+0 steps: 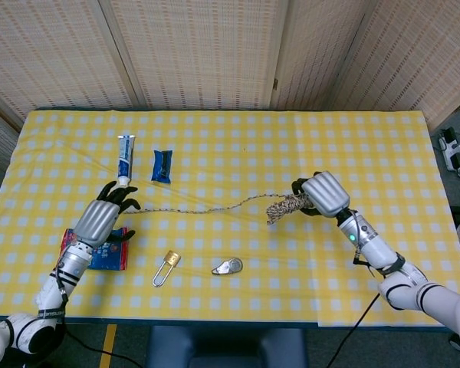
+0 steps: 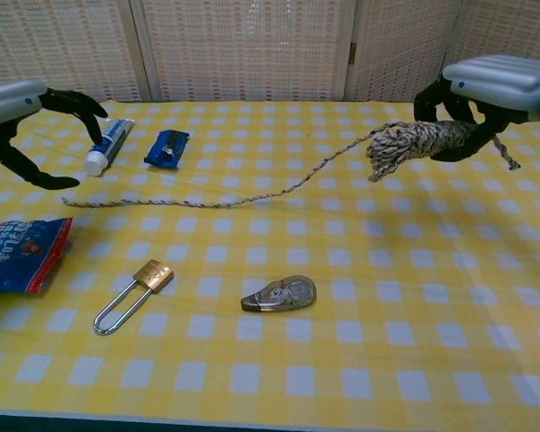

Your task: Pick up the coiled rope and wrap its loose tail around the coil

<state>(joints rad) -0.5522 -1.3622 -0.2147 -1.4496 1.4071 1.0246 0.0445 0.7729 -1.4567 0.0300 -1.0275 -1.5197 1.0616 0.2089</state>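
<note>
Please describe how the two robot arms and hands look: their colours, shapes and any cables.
Each hand, left and right, has a ribbed silver-grey back plate and black fingers. The forearms are slim and silver-grey with black rings; the right upper arm widens into a smooth white shell. A thin black cable hangs beside the right arm, another by the left.
</note>
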